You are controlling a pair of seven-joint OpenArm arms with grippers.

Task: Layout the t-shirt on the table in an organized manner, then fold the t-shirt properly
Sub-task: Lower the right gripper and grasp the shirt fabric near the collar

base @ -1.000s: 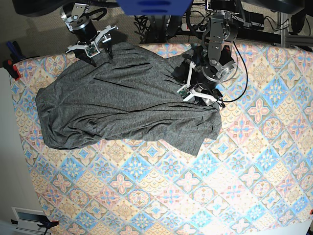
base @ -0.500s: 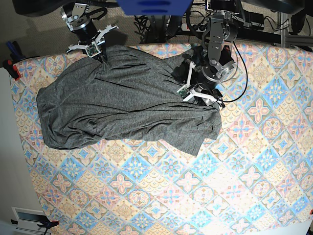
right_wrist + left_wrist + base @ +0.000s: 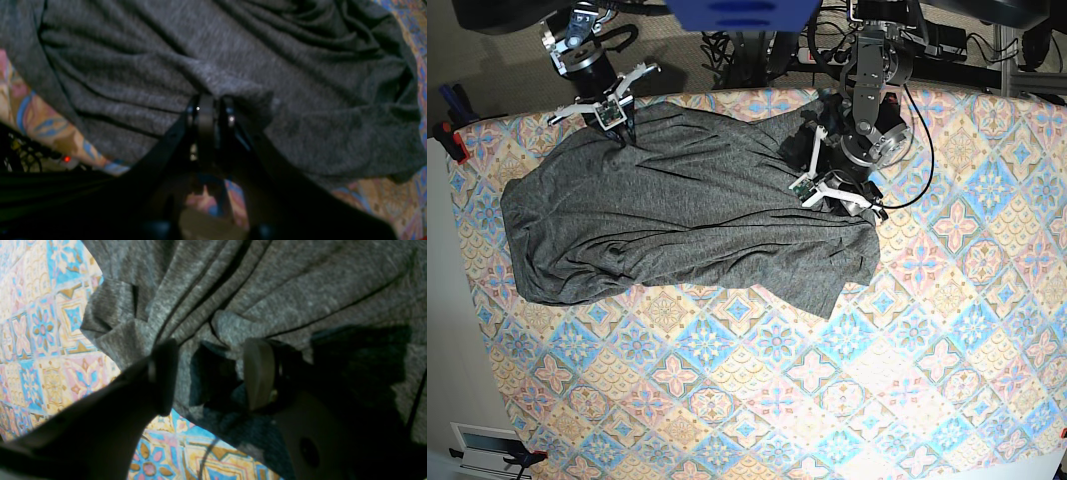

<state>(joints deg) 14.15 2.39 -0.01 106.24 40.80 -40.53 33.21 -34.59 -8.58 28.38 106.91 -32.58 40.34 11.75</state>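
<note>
The t-shirt (image 3: 677, 210) lies spread but heavily wrinkled across the far left half of the table (image 3: 827, 380), dark heather-grey against the pastel floral diamond cloth, its body running from a broad edge at the base view's left to a bunched, folded-under end near the middle. Long creases fan across the fabric toward both arms (none of it lies flat). The right gripper (image 3: 617, 128), at the upper left of the base view, sits at the shirt's far edge; in its wrist view the dark jaws are pressed together with a ridge of grey knit pinched between the fingertips (image 3: 206, 113), folds radiating outward from that point. The left gripper (image 3: 832, 190), at the shirt's right-hand end, stands with jaws parted; its wrist view shows one dark finger (image 3: 163, 376) and one pale pad (image 3: 258, 373) on either side of a gathered hem, fabric lying between them but not clamped. Patterned cloth shows just beneath that hem.
</note>
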